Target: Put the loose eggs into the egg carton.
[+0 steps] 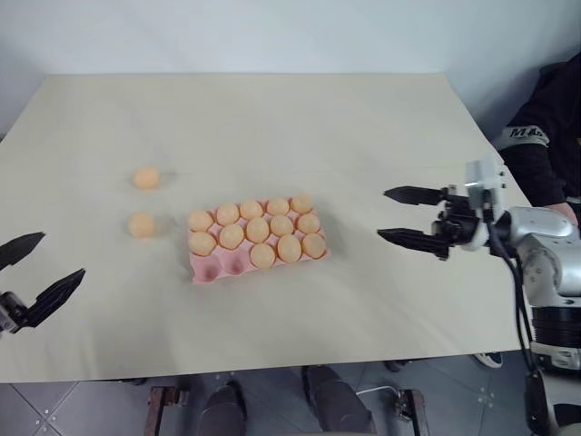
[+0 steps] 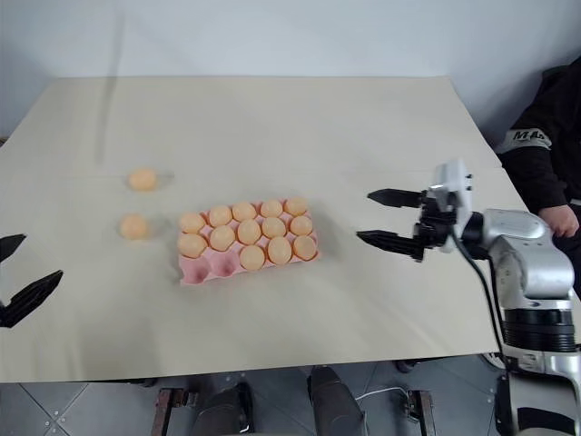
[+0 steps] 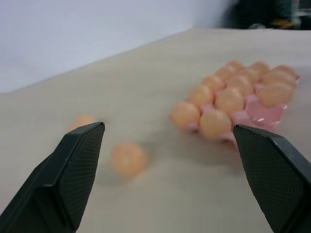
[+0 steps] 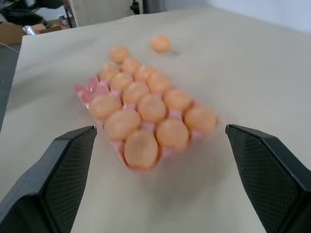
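Observation:
The pink egg carton [image 1: 212, 270] lies mid-table with several pale orange eggs in its cups; two cups at its front left corner are bare. Two loose eggs [image 1: 146, 177] [image 1: 141, 224] rest on the table to the carton's left, one behind the other. My left gripper [image 1: 64, 253] hovers open near the table's left front edge, empty and pointing toward the nearer loose egg [image 3: 128, 158]. At the right, my right gripper [image 1: 382, 213] is open and empty, level, well clear of the carton [image 4: 87, 92] and pointing at it.
A person in a dark sleeve [image 1: 545, 136] stands at the table's right edge, a hand [image 2: 563, 218] just behind my right arm. The beige table [image 1: 290, 118] stretches wide behind the carton. Its front edge runs nearer to me than both grippers.

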